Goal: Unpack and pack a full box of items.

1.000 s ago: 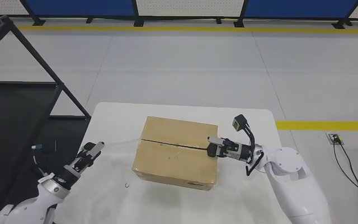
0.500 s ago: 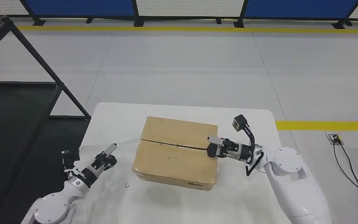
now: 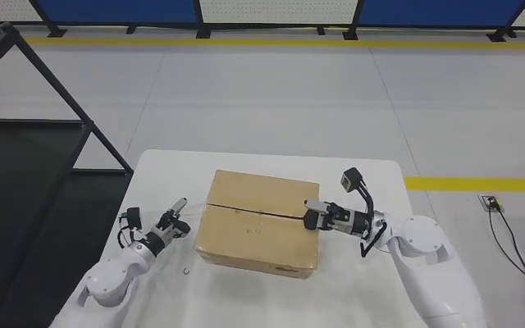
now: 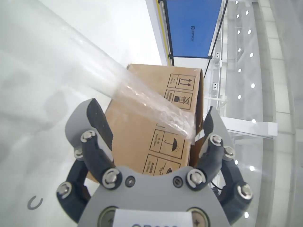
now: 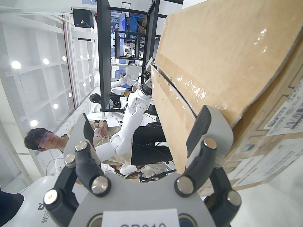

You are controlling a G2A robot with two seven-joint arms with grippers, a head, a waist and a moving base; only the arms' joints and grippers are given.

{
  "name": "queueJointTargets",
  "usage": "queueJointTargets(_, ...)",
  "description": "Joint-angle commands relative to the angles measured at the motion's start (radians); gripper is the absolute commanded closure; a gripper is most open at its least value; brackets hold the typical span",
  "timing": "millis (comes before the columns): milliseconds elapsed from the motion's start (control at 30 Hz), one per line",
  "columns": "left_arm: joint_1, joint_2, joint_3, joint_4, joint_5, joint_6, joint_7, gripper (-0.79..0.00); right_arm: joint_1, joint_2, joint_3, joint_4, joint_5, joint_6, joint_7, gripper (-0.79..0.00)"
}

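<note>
A closed brown cardboard box (image 3: 258,223) stands mid-table, its top flaps meeting at a seam. My left gripper (image 3: 174,215) is open just off the box's left side. In the left wrist view the box's (image 4: 151,121) end face sits between the spread fingers of that gripper (image 4: 153,124). A peeled strip of clear tape (image 4: 123,83) runs from the box's top edge out over the table. At the seam's right end my right gripper (image 3: 314,215) is open. In its wrist view this gripper (image 5: 142,131) has one finger (image 5: 201,128) against the top flap (image 5: 213,60).
A small C-shaped ring (image 3: 188,270) lies on the white table (image 3: 361,287) in front of the box's left corner, also seen as the ring (image 4: 34,203) beside my left gripper. A black metal frame (image 3: 49,90) stands off the table's left side.
My left arm has swung in from the table's front left corner toward the box's left side. The right arm and the box have not moved.
</note>
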Motion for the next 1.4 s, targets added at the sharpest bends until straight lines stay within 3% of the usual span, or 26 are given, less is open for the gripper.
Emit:
queueJointTargets(0, -0.017, -0.008, 0.009, 0.022, -0.029, -0.007, 0.017, -0.785, 0.000, 0.000, 0.000, 0.000, 0.000, 0.000, 0.000, -0.785)
queueJointTargets(500, -0.114, -0.046, 0.034, 0.144, -0.128, -0.092, 0.037, -0.785, 0.000, 0.000, 0.000, 0.000, 0.000, 0.000, 0.000, -0.785)
queueJointTargets(733, -0.119, -0.056, 0.018, 0.146, -0.129, -0.165, 0.067, -0.785, 0.000, 0.000, 0.000, 0.000, 0.000, 0.000, 0.000, -0.785)
queueJointTargets(1367, -0.102, -0.056, -0.073, 0.067, -0.045, -0.227, 0.102, -0.785, 0.000, 0.000, 0.000, 0.000, 0.000, 0.000, 0.000, -0.785)
